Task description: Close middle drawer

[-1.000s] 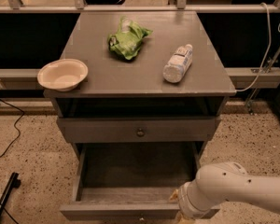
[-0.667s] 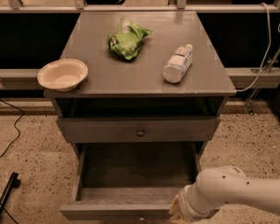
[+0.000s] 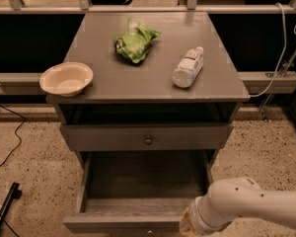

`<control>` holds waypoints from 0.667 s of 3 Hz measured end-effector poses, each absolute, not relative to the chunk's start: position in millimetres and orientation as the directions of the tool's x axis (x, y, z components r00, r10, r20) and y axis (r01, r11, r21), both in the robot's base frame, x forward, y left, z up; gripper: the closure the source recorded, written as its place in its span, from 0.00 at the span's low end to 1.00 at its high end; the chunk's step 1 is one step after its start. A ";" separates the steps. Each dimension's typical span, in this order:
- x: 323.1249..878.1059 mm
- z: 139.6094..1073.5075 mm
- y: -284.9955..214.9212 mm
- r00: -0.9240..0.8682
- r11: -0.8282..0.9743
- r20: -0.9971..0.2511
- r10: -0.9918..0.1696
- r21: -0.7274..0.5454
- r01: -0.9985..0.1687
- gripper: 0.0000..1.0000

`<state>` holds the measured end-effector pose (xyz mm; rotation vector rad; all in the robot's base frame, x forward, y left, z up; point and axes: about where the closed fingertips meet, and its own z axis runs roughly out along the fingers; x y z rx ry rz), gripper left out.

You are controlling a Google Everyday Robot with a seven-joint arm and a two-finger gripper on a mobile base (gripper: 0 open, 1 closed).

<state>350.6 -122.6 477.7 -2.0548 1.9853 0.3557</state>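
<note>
The robot's single arm (image 3: 254,206) enters low from the right edge of the camera view and runs leftward, a thick, smooth white link with a few small dark dots on its shell; it ends in a rounded wrist (image 3: 209,215) of ringed white segments; the gripper (image 3: 186,225) sits at that wrist's left end, at the very bottom edge of the view; its tan-yellow fingers show, closed together.
</note>
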 end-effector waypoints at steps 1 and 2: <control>336.6 446.8 -137.0 -0.010 0.025 -0.361 -0.932 -0.036 -0.999 1.00; 340.4 422.7 -151.5 -0.041 0.092 -0.376 -0.926 -0.118 -0.989 1.00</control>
